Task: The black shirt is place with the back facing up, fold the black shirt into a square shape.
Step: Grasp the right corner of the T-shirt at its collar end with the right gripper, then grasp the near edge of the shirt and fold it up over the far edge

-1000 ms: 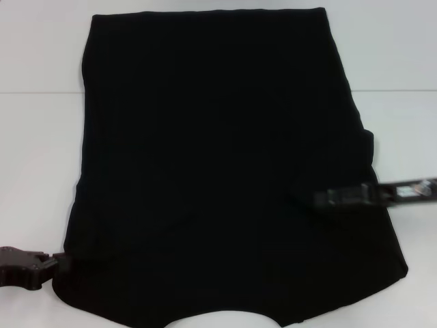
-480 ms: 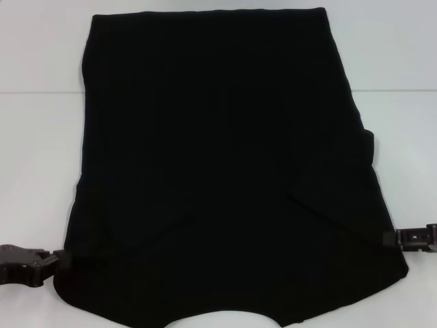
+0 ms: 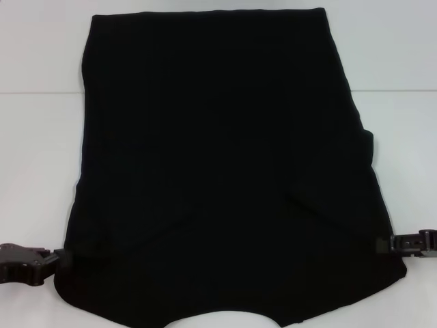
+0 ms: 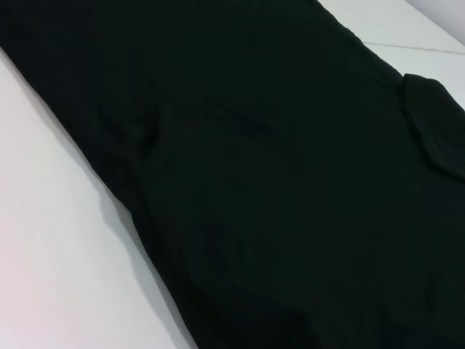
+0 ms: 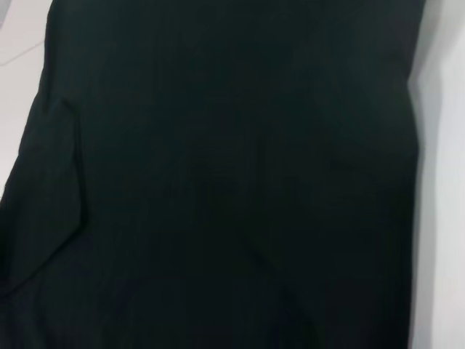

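From where I sat, the job looked roughly half done. The black shirt (image 3: 225, 171) lay as a broad panel filling the middle of the head view, from the top edge down to the bottom, on the white table (image 3: 41, 150). No sleeves stuck out, so I judged them already folded inward. Diagonal creases crossed its lower third, and a small flap bulged at its right edge. What remained, I reckoned, was folding the body itself to reach a square.

The cloth was plain matte black with no lettering showing. It sat flat, and its near hem curved over a pale gap.

My left gripper (image 3: 27, 263) sat at lower left, touching the shirt's corner. My right gripper (image 3: 406, 243) was at lower right against the edge. I could not tell whether either pair of jaws was open or pinching cloth.
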